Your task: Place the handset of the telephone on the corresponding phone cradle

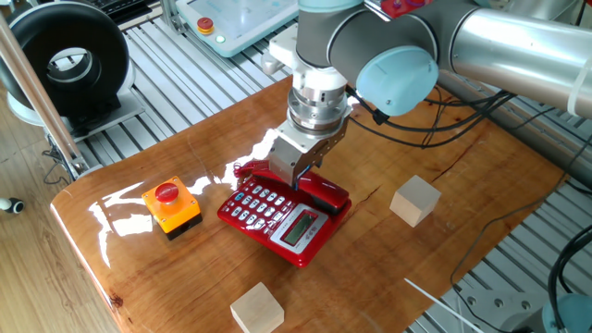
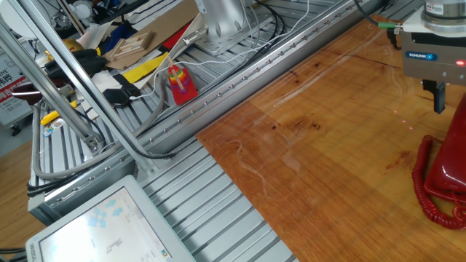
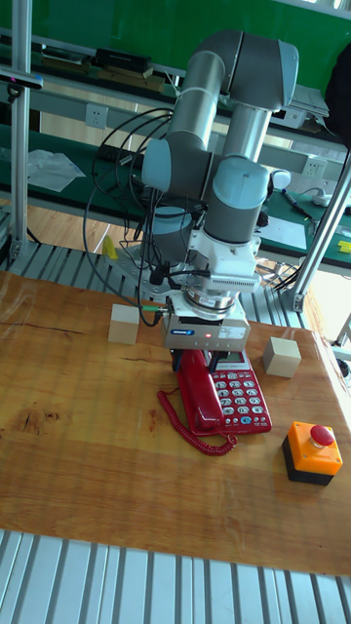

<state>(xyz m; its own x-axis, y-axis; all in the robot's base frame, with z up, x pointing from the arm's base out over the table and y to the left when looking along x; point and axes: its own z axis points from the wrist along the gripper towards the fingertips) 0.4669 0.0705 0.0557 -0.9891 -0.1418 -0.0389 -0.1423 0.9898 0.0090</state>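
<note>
Handset [image 3: 198, 394] lying in cradle [image 3: 202, 409], glossy, stiff, likely slippery; best hold at narrow middle. Pincer [image 3: 191, 365] just above; open.

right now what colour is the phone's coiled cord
Red, like the telephone; the coiled cord shows best in the tall fixed view.

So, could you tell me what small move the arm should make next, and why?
Probably a short, level shift. The handset already seems to lie along the cradle side of the telephone, beside the keypad, with the gripper low over it. The fingers are already open.
</note>
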